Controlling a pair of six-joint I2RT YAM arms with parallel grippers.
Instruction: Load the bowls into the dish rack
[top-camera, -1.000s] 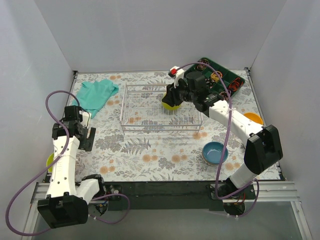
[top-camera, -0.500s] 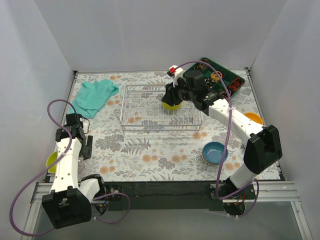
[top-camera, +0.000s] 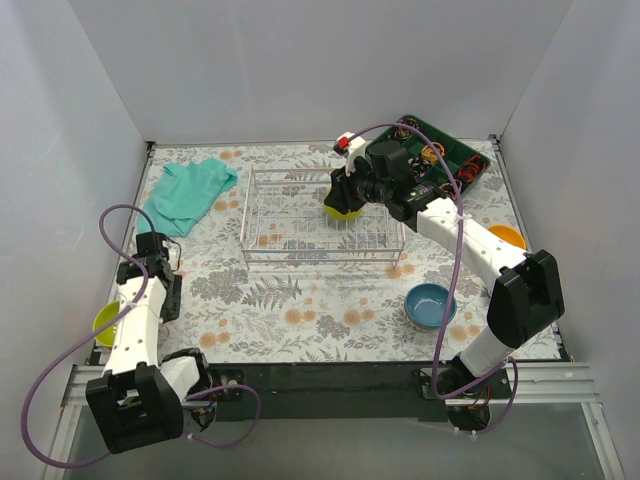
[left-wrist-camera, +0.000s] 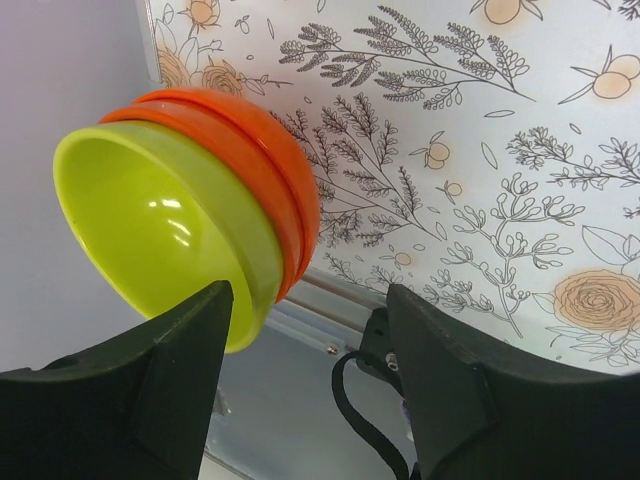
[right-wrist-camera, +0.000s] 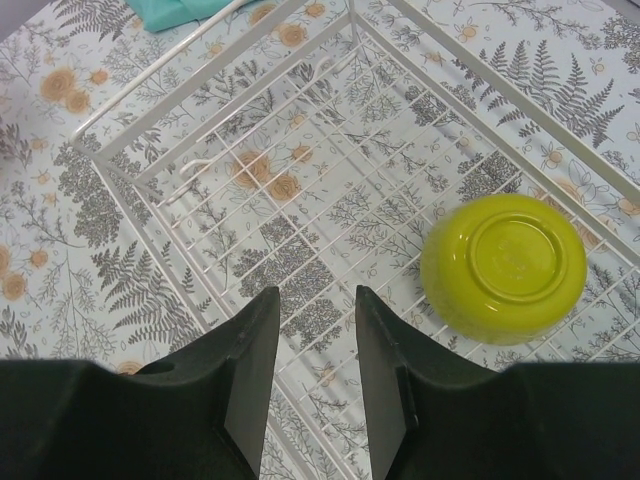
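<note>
Left gripper (left-wrist-camera: 310, 300) lowered by the stacked bowls (left-wrist-camera: 200, 200), well off the rack's near-left, jaws narrowing, nothing gripped yet. Right gripper (right-wrist-camera: 318, 310) part-open, empty, over the rack. Yellow bowl (right-wrist-camera: 503, 265) already inside, upside-down.

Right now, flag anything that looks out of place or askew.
The lime bowl in the dish rack lies upside down, base up. A lime-in-orange bowl stack sits right at the far left edge of the table.
</note>
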